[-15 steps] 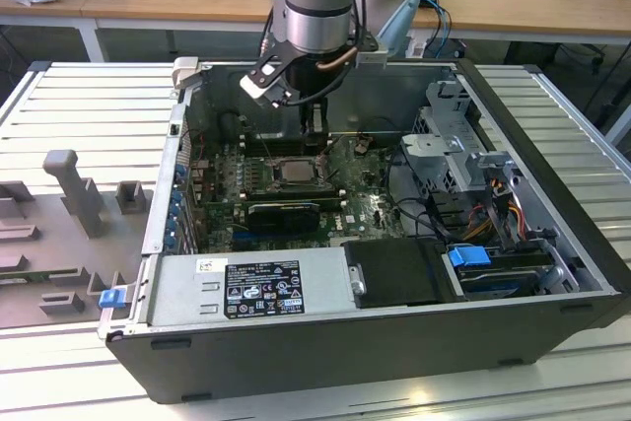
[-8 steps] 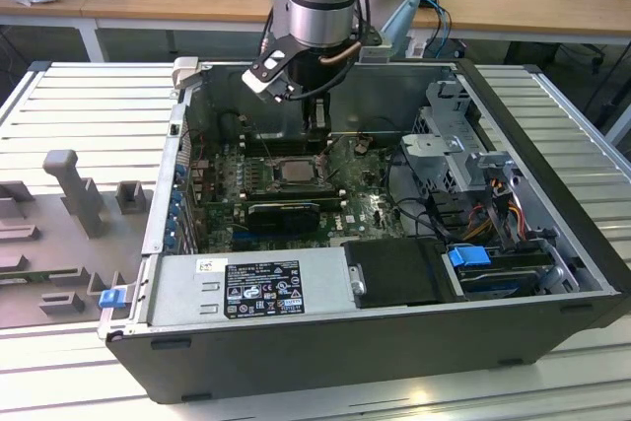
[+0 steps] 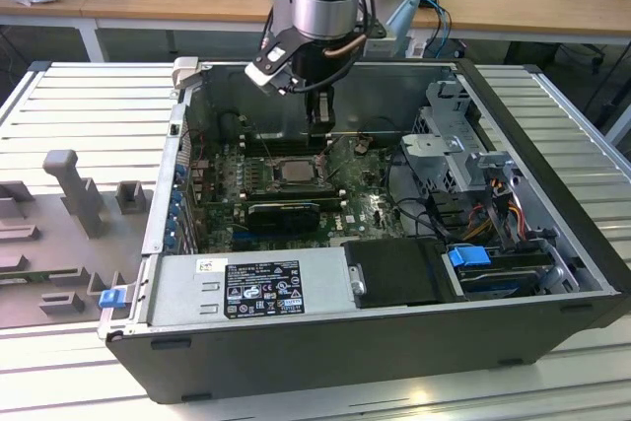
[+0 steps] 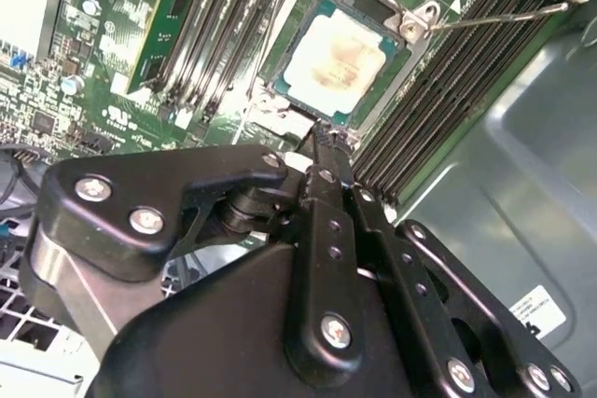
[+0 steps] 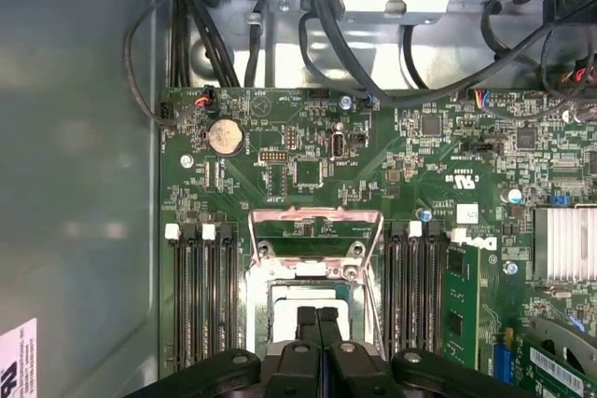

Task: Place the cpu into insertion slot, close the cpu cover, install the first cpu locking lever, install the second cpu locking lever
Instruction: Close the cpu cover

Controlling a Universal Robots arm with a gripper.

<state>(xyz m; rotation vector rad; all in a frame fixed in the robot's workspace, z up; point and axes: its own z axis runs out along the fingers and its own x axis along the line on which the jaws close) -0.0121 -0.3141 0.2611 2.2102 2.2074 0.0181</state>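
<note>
**CPU seated, cover open**

The cpu (image 4: 333, 61) lies flat in the slot (image 4: 368, 5), pale top up. The cover (image 5: 315, 215) stands raised off it, and the board shows through its window. One lever (image 4: 494, 14) juts free across the memory slots. My gripper (image 5: 317, 316) hangs close over one edge of the cpu, tips pressed together with nothing between them. I cannot tell whether it touches.

Handling, as I judge it:
- **Cpu:** light, stiff and fragile. Hold it by the edges only.
- **Cover:** thin, rigid hinged metal. Push at its free edge.
- **Lever:** springy wire, likely slippery. Take it near its end.
</note>
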